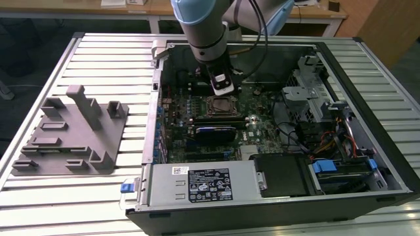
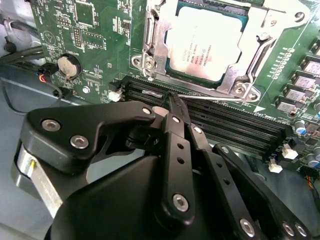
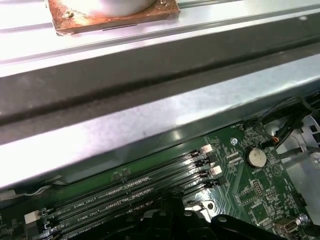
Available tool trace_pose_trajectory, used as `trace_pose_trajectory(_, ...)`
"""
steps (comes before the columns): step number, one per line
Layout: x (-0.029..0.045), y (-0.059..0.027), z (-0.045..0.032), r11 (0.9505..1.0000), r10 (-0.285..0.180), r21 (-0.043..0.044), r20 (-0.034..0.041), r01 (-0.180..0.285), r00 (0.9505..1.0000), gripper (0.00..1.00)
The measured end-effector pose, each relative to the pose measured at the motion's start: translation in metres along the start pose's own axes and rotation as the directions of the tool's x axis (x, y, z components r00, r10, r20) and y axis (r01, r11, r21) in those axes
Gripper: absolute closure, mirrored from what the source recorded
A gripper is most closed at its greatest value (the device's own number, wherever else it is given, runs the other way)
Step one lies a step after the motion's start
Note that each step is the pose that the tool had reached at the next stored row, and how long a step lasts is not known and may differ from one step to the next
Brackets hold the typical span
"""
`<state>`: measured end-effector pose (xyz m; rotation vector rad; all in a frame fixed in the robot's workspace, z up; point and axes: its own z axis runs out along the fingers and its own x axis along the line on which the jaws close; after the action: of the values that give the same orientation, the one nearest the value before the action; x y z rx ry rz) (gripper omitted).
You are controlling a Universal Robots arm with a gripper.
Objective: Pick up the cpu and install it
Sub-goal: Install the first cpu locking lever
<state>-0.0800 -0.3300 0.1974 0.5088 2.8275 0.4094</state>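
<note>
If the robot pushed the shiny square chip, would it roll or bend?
Probably neither. The cpu looks flat and square with a metal top, so it likely stays stiff. It sits inside the metal frame, which would probably stop sliding. The gripper hovers beside it.

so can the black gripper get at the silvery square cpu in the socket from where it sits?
Probably yes. The black gripper hangs inside the open case just beside the silvery square cpu, nothing between them. But the cpu sits in the socket under the metal retention frame, which covers its edges.
</note>
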Motion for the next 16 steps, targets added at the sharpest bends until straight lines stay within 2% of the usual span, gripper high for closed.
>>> trace_pose_trajectory(6,0.0007,-0.0002,0.0022,0.9994,-0.035,-0.0061,-0.0113,0.035,0.9993,0.89)
trace_pose_trajectory(8,0.0006,-0.0002,0.0024,0.9992,-0.041,0.0005,-0.0102,0.041,0.9991,0.89)
trace_pose_trajectory(16,0.0009,-0.0007,0.0034,0.9991,-0.041,0.0009,-0.0101,0.041,0.9991,0.89)
